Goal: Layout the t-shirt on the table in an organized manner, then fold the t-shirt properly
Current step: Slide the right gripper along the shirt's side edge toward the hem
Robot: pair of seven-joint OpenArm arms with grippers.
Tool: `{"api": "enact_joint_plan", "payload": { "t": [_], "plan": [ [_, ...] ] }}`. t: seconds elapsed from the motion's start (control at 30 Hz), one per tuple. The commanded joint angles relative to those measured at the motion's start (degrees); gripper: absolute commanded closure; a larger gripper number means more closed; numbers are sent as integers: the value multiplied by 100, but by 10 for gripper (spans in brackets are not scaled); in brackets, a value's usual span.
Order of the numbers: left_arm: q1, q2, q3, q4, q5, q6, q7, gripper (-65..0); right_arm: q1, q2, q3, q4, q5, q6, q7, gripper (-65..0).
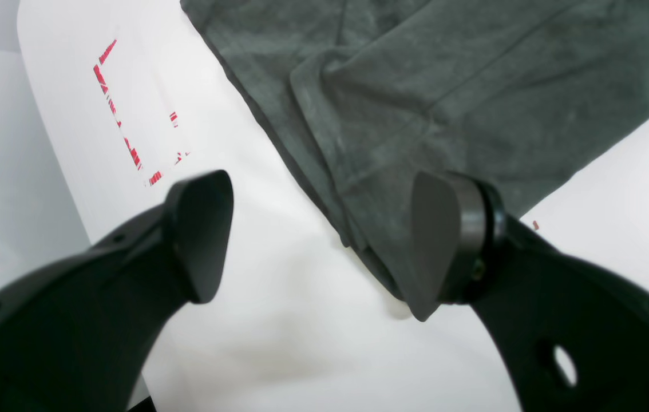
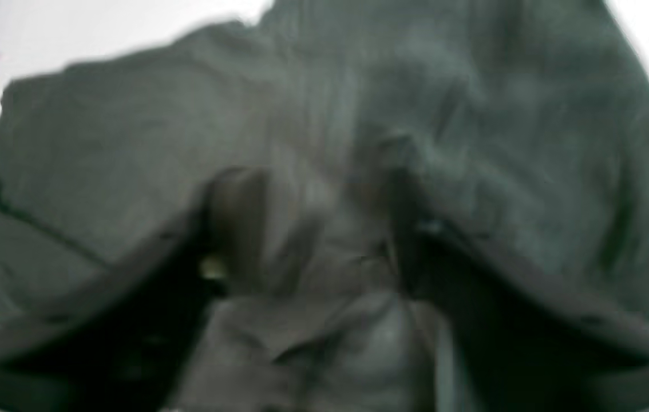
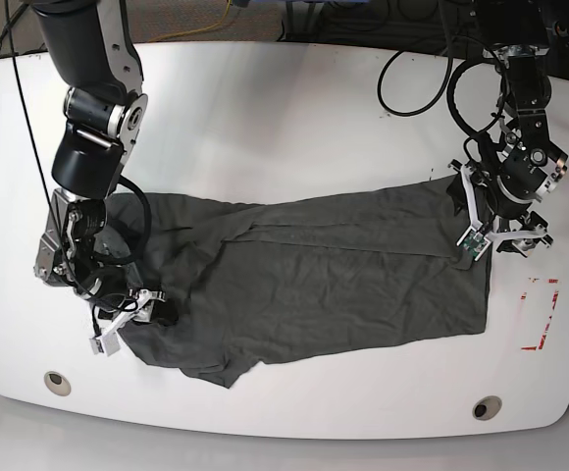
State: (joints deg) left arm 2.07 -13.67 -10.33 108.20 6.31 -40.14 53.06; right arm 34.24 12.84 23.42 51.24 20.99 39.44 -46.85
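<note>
T-shirt: the t-shirt (image 3: pixel 324 280) lies spread across the middle of the table (image 3: pixel 284 108), long axis side to side, one end bunched and folded under on the base view's left, a long crease running along its top.
Fabric: soft, light and limp by the look of it; it wrinkles readily and will likely drag and fold on itself rather than slide flat.
Left gripper: the left gripper (image 1: pixel 319 234) hangs well above the shirt's corner edge, jaws spread wide, nothing between them, one pad over cloth and one over bare table.
Right gripper: the right gripper (image 2: pixel 307 240) is low over the bunched end; its view is blurred, jaws look parted with cloth bulging between, but I cannot tell whether it grips.
Where to grab: pinch at hems, corners or seams, a single layer if possible, and pull outward.
Watch for: the red tape mark (image 3: pixel 543 316) sits just beside the shirt's near corner.
</note>
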Motion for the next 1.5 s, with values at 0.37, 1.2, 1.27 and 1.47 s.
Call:
{"api": "enact_joint_plan", "payload": {
  "t": [0.37,1.2,1.27,1.47],
  "plan": [
    [-114,-88,-18,85,-20,14,-88,-459,-219,628,-17,911,-363,-142,-128,-650],
    [-35,-114,-18,85,-20,14,-88,-459,-2022,1252,-931,2792,-416,56,487,-650],
    [-9,-114,-18,85,-20,14,-97,-459,-2022,1270,-1036,2783,-425,56,566,-650],
    [0,-114,-18,85,-20,14,-97,-459,-2004,1235,-1089,2643,-811,56,830,-577]
  ]
}}
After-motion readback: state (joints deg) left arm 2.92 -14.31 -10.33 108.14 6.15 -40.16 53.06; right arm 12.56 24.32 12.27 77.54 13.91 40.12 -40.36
